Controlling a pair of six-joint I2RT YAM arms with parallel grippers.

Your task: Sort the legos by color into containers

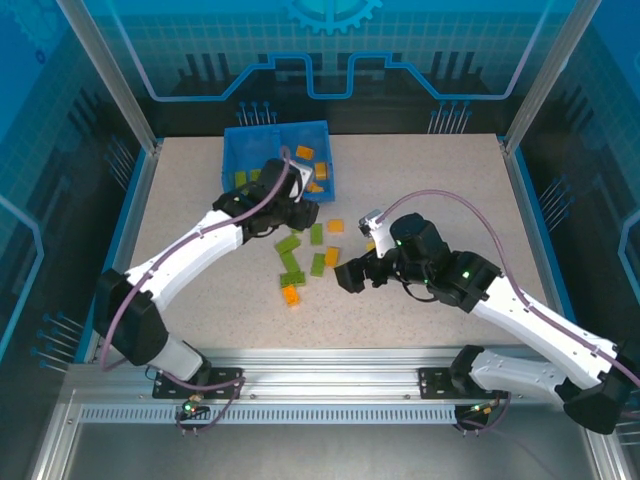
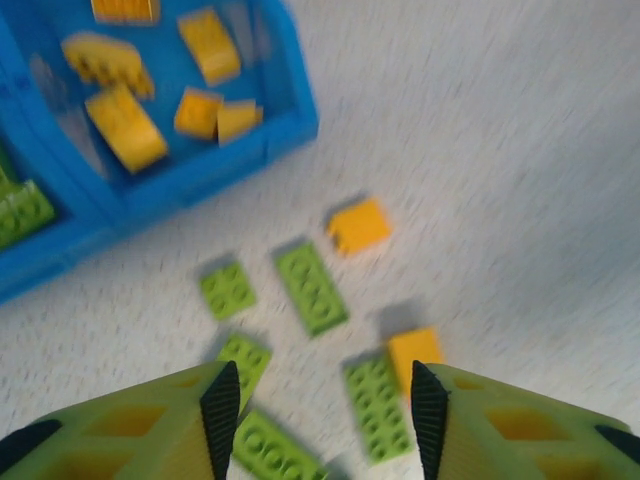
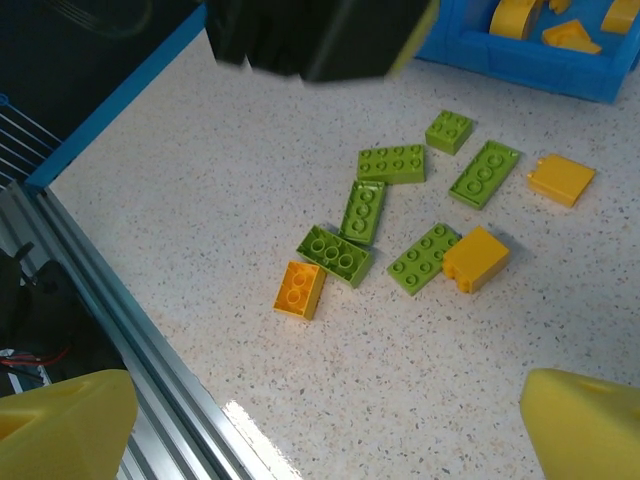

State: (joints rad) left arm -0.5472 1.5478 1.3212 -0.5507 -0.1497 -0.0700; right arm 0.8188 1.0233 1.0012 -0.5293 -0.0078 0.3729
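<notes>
Legos (image 1: 318,264): a mixed scatter of green and orange bricks was seen lying flat on the bench (image 1: 450,170), just in front of the tray (image 1: 275,128)
Sorted so far: orange bricks were held in the tray's right compartment and green ones in its left, as viewed from above; the sorting was judged part done
Left pincer (image 2: 325,415): it was hung above the scatter, jaws parted to a middling gap, with nothing gripped and nothing touched
Green brick (image 2: 375,405): it was seen below the gap, nearer the finger (image 2: 432,410) on the right of the wrist view; its long axis was pointed away from the wrist, so across the closing line, and its short width was judged to be offered to the jaws
Orange brick (image 2: 415,350): it was laid at the far right corner of that green brick, touching or just beside it; a crowded grasp was judged possible
Right pincer (image 3: 330,440): it was spread wide and empty, set near the scatter's right edge, with the bricks ahead of it
Nearer arm: the left was judged nearer, being placed over the bricks rather than beside them
</notes>
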